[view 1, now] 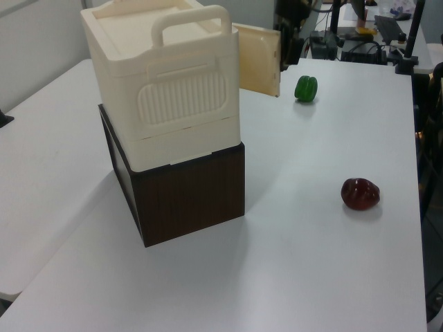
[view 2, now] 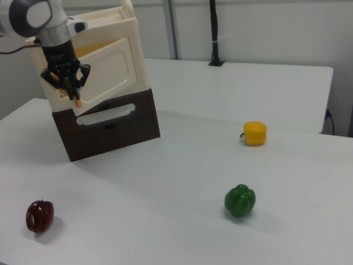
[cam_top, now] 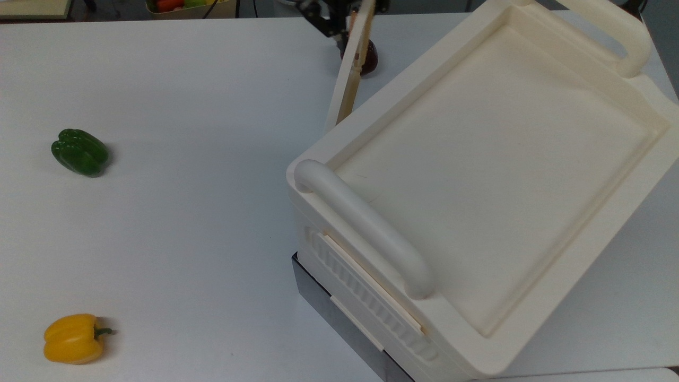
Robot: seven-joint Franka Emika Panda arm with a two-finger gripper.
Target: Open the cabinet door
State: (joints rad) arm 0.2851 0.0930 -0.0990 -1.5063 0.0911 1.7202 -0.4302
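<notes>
Cabinet (view 2: 105, 66) is seen at the upper left of the right view, on a dark wooden base (view 2: 110, 130). Its door (view 2: 107, 72) is swung partly out. The gripper (view 2: 71, 88) is closed on the door's free edge at the small handle. Opening is judged under way; further outward pulling along the hinge arc is called for next.

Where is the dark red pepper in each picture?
Top view: the dark red pepper sits near the top edge, partly behind the swung-out cabinet door.
Left view: it lies on the table, at the left view's right.
Right view: it is at the bottom left corner.
Shared landmark: the cream cabinet.
</notes>
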